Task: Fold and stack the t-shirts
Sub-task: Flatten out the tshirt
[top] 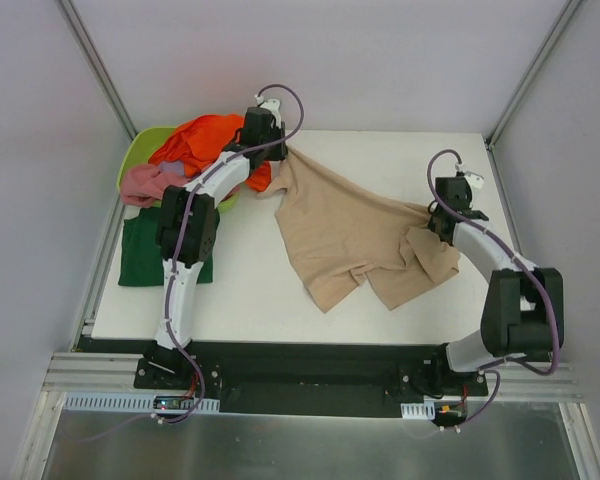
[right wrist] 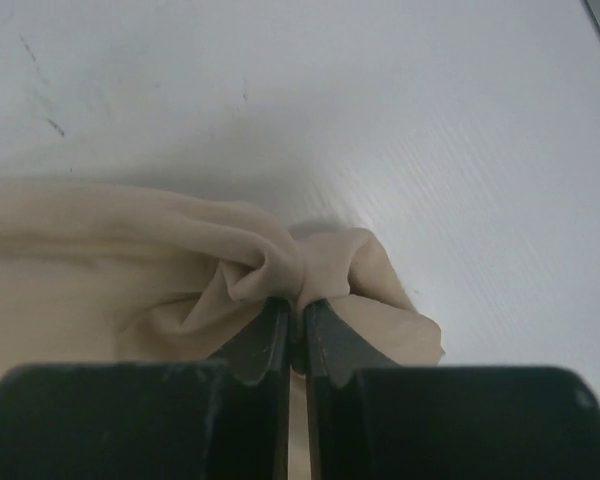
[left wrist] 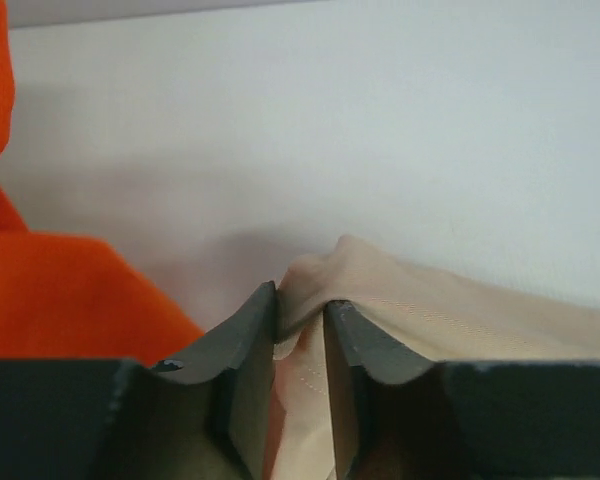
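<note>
two pinches on the beige t-shirt (top: 350, 230), rumpled mid-tabletop (top: 380, 150): left claw (left wrist: 300, 300) nips its far corner, right claw (right wrist: 295, 305) its right edge. orange t-shirt (top: 205, 135) and pink t-shirt (top: 145, 183) heaped on lime tub (top: 140, 150); dark green t-shirt (top: 140, 255) flat at left.

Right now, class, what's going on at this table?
Both arms hold the beige t-shirt: the left end effector pinches its far corner, the right end effector its right edge. It lies rumpled, unfolded. A dark green t-shirt lies flat at the left; an orange t-shirt and a pink t-shirt heap over the lime tub.
</note>
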You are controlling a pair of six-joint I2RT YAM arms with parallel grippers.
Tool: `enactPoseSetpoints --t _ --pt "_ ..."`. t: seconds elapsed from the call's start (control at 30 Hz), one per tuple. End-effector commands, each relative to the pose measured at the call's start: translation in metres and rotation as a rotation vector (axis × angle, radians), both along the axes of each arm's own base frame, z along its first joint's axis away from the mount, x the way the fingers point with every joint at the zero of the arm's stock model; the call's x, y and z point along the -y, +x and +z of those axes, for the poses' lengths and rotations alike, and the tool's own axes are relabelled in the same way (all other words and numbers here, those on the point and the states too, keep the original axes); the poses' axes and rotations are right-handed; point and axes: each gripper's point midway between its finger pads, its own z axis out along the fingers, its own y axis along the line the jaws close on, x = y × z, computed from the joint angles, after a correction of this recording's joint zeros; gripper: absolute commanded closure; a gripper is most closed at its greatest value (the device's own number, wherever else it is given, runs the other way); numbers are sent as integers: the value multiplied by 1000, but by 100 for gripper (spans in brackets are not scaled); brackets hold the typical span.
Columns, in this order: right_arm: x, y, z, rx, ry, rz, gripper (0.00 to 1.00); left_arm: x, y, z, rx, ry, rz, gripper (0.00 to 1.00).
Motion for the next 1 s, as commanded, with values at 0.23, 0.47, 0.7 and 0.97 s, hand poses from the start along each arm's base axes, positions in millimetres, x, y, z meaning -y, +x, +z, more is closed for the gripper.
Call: enactPoseSetpoints --t 0.23,0.47,0.7,0.97 --pt "27 41 35 56 -45 -139 4 35 0 60 62 -130 -145 1" --pt "30 -24 72 123 -32 -142 4 53 -98 128 71 -190 -193 1" --pt "16 -96 49 210 79 -99 4 72 -252 69 -129 -189 -182 1" --pt "20 -126 34 355 93 -113 4 110 -397 -33 -508 -173 -301 1"
